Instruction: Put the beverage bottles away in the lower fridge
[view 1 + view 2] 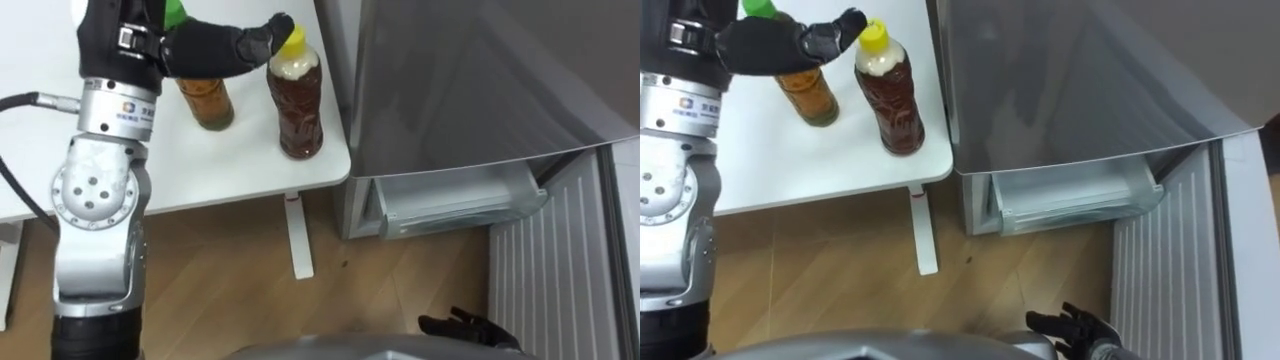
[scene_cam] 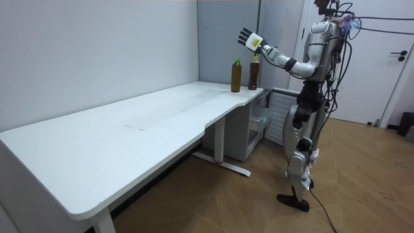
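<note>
While the robot's left hand (image 1: 215,47) hovers spread wide above the drinks, it grips nothing. Below it, the yellow-capped tea bottle (image 1: 296,100) and the green-capped bottle (image 1: 207,100) stand upright, just beside each other, on the white desk (image 1: 250,175). The right hand (image 1: 470,328) hangs low, relaxed. The lower fridge compartment (image 1: 450,205) stands open nearby. This looks like the reach; next, the hand must lower and close around one bottle.

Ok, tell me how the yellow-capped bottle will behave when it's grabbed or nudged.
The yellow-capped bottle looks filled nearly to the neck, so it is probably heavy for its size. It stands tall and narrow near the table corner, so a push up high, by the open left hand, could tip it. Its contoured plastic body likely flexes slightly.
</note>
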Tool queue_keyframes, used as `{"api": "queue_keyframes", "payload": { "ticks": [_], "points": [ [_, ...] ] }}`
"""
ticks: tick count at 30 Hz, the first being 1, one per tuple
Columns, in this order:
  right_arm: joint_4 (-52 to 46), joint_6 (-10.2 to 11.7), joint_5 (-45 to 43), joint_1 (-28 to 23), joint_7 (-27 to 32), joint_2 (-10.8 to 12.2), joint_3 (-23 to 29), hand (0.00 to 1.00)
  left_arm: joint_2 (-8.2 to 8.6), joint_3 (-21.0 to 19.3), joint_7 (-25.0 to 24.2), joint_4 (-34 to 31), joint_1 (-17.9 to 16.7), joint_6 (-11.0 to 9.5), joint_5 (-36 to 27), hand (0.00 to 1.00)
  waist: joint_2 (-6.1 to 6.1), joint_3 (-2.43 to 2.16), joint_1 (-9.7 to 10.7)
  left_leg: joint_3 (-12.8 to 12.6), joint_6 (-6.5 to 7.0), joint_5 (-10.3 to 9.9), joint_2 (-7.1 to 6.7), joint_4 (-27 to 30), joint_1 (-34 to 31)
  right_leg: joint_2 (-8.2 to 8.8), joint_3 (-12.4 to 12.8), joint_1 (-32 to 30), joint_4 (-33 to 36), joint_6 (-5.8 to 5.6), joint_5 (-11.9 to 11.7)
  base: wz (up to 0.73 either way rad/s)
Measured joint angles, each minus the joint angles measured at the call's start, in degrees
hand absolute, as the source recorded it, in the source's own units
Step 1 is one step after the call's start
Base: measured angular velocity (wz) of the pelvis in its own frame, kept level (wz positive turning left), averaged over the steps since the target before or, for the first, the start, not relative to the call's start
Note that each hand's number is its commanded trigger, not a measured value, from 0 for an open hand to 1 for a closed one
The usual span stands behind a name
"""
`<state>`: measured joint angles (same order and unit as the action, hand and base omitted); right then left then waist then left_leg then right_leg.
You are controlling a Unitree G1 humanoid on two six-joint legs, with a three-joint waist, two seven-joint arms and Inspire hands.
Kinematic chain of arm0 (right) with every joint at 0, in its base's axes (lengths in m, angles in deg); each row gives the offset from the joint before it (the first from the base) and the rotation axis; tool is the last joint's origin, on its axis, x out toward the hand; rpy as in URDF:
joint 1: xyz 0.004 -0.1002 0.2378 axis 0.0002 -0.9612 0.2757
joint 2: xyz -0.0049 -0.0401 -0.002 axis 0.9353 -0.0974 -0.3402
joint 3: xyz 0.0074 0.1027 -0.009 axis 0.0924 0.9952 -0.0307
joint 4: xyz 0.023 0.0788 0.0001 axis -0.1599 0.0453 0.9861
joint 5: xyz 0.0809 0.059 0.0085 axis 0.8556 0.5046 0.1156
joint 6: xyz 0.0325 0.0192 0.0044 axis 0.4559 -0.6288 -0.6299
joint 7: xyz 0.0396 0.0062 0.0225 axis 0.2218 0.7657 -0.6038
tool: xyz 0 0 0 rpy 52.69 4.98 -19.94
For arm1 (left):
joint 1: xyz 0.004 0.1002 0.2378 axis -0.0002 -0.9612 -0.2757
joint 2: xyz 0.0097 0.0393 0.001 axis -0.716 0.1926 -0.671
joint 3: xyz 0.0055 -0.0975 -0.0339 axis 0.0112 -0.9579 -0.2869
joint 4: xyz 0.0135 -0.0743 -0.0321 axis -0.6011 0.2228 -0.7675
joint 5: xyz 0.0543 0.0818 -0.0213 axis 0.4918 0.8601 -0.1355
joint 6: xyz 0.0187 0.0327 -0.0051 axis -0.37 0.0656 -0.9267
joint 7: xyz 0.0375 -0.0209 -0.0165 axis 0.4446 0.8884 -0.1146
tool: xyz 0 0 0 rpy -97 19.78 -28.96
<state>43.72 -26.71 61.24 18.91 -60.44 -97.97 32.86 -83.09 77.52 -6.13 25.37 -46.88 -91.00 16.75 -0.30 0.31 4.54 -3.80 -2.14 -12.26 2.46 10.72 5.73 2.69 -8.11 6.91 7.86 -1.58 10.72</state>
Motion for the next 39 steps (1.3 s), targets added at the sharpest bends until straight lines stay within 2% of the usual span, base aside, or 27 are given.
{"api": "queue_keyframes", "payload": {
  "ticks": [4, 6, 12, 18, 21, 31, 39],
  "points": [
    [0.3, 0.0, 0.0, 0.1, 0.0, 0.0, 0.0, 0.0, -0.01, 0.5, -1.9, 1.3, 0.0, 0.4, -2.6, 0.0, -0.24, 0.14, 0.0, -0.1, 0.0, 0.0, 0.03, 0.0, 0.4, -0.03, 0.1, 0.2, 0.1, 0.01, 0.0, -0.02],
    [0.3, -0.1, 0.2, 0.1, 0.1, 0.0, 0.0, 0.0, -0.02, 0.9, -2.9, 1.9, 0.0, 1.6, -3.2, 0.0, -0.37, 0.27, 0.1, -0.2, 0.0, 0.0, 0.03, -0.1, 0.4, -0.02, 0.0, 0.2, 0.1, 0.01, 0.0, 0.0],
    [0.2, -0.2, 0.1, 0.0, 0.1, 0.0, 0.1, 0.0, -0.01, 1.0, -5.3, 2.4, -0.4, 2.9, -6.6, 0.0, -0.36, 0.35, 0.0, -0.2, 0.0, 0.0, 0.03, -0.4, 0.4, -0.03, 0.1, -0.1, 0.3, -0.01, 0.0, 0.0],
    [0.1, -1.0, 0.2, 0.0, 0.1, -0.1, 0.1, 0.0, -0.01, 1.3, -7.1, 2.4, -0.4, 3.3, -7.6, 0.0, -0.13, 0.04, -0.1, -0.3, 0.0, 0.0, 0.02, -0.3, 0.0, -0.04, 0.2, -0.3, 0.1, -0.04, 0.0, 0.0],
    [0.0, -1.4, 0.1, 0.0, 0.1, -0.1, 0.0, 0.0, -0.01, 1.8, -7.5, 2.4, -0.4, 4.1, -7.6, 0.0, 0.0, -0.08, -0.1, -0.3, 0.0, 0.0, 0.02, -0.3, -0.1, -0.07, 0.2, -0.5, 0.1, -0.03, 0.0, 0.0],
    [-1.4, -2.3, -0.1, -0.4, 0.2, -0.3, -0.1, 0.0, -0.03, 2.8, -8.1, 4.6, -0.7, 5.4, -7.7, 0.0, 0.12, -0.03, 0.1, -0.7, 0.0, 0.0, 0.03, -0.4, 0.0, -0.02, 0.6, -0.4, 0.7, -0.02, 0.0, -0.01],
    [-1.3, -2.3, -0.2, -0.4, 0.2, -0.3, 0.0, 0.0, -0.02, 3.0, -8.1, 10.8, -0.7, 5.4, -10.5, 0.0, 0.3, 0.05, 0.1, -0.9, 0.01, 0.0, 0.05, -0.3, 0.0, -0.1, 1.4, -0.6, 1.0, -0.07, 0.0, 0.0]
  ]
}}
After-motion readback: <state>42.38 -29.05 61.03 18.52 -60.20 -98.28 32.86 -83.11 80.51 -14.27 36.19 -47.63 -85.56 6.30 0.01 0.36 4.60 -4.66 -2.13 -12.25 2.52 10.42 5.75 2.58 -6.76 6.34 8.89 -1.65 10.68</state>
